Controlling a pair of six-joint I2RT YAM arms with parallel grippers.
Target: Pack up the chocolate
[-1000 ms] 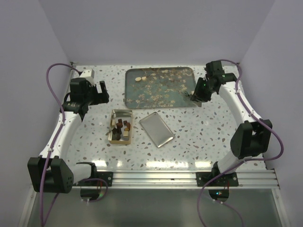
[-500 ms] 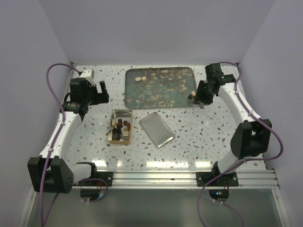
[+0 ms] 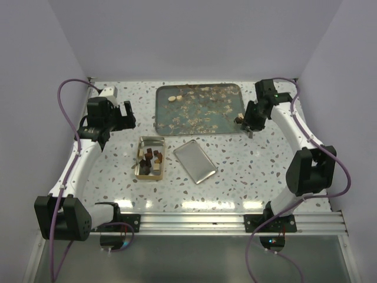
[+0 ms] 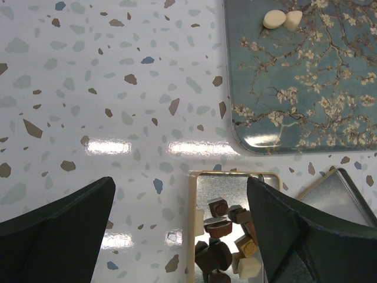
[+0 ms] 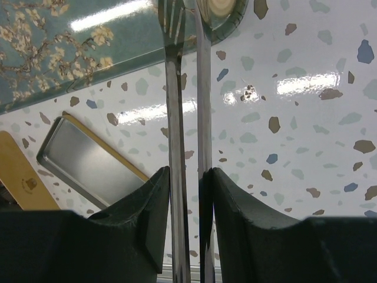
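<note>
Several brown and tan chocolate lumps [image 3: 152, 159] lie in the open gold tin [image 3: 141, 171]; in the left wrist view the chocolate [image 4: 227, 227] shows inside the tin [image 4: 192, 236]. Two cream pieces [image 3: 175, 98] rest at the far left of the teal blossom tray [image 3: 230, 94], also [image 4: 281, 19]. My right gripper [image 3: 252, 118] is shut on metal tongs [image 5: 203, 106] over the tray's right near corner [image 5: 53, 71]. A small round lump [image 5: 221, 9] sits at the tongs' tip; whether it is pinched is unclear. My left gripper [image 3: 118, 115] hangs open and empty, left of the tin [image 4: 182, 236].
The tin's silver lid [image 3: 195, 161] lies flat right of the tin, between both arms, and shows in the right wrist view [image 5: 88, 159]. White walls close in the speckled table [image 3: 247, 171] on three sides. A metal rail runs along the near edge.
My right wrist has turned and shifted slightly right at the tray's right edge, and the tongs' blades have spread a little. The left arm has not moved.
</note>
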